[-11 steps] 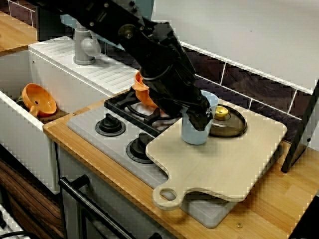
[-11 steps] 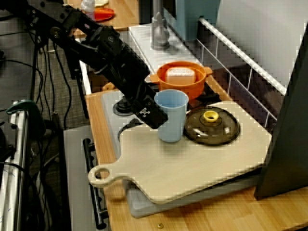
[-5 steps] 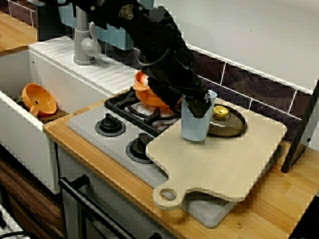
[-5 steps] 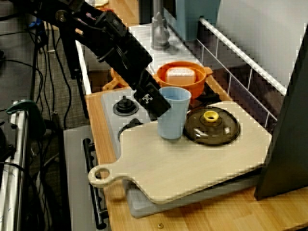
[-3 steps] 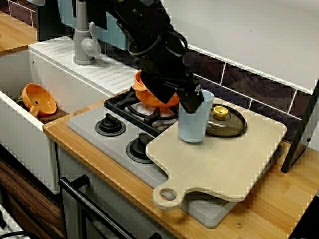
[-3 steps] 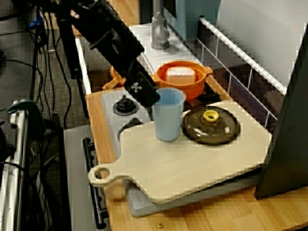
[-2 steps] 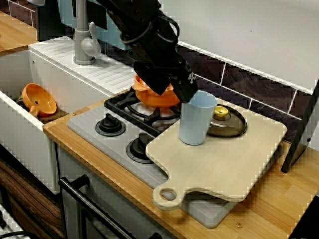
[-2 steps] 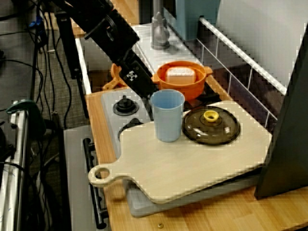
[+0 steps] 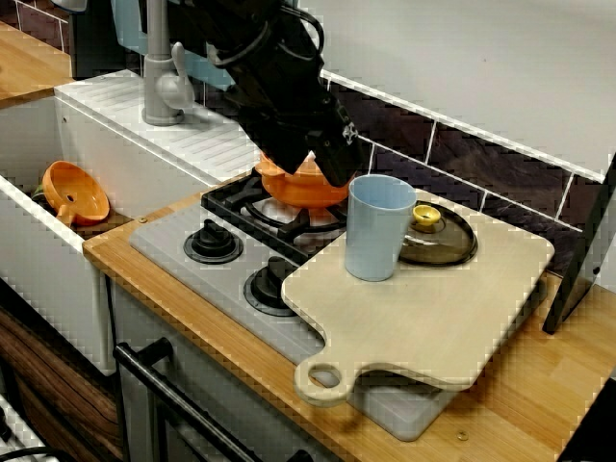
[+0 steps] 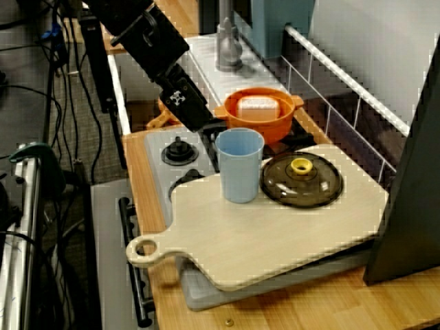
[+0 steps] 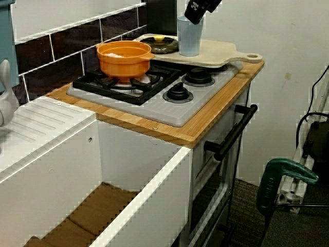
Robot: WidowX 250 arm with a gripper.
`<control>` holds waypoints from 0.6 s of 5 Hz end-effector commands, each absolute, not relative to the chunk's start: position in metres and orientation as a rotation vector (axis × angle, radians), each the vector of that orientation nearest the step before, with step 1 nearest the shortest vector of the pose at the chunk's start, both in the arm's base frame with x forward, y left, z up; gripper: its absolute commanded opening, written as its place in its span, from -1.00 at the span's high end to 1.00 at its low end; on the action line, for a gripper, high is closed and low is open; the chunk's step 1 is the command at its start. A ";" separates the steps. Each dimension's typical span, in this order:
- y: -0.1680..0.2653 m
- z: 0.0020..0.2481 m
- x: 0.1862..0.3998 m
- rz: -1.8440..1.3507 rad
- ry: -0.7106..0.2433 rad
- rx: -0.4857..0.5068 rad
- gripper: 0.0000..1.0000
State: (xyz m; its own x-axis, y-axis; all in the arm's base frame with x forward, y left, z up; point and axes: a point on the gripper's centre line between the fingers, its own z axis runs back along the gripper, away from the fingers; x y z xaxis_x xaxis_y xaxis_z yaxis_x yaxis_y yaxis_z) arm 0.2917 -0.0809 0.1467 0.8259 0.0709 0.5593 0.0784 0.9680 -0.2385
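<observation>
The blue cup (image 9: 377, 228) stands upright near the burner-side edge of the cutting board (image 9: 452, 318), just beside the glass lid (image 9: 448, 248). Bare board lies open toward the board's handle. The gripper (image 9: 337, 162) hangs close by the cup's rim, in front of the orange pot (image 9: 300, 190), with the arm slanting up toward the tap (image 9: 162, 91). Its jaws are spread. The high side view shows a pale block (image 10: 258, 108) in the pot, which the arm hides in the front view.

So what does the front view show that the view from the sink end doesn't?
Only the front view: an orange strainer lying in the sink.
Only the view from the sink end: a green tool low beside the oven, and the orange pot unobstructed on the hob.
Both: the blue cup upright on the cutting board, the dark lid next to it, and the gripper close by the cup's rim.
</observation>
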 end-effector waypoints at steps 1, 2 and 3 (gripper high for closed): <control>-0.071 0.164 0.311 0.007 -0.633 -0.253 -1.00; -0.071 0.165 0.321 0.012 -0.612 -0.248 -1.00; -0.075 0.165 0.328 0.005 -0.586 -0.229 -1.00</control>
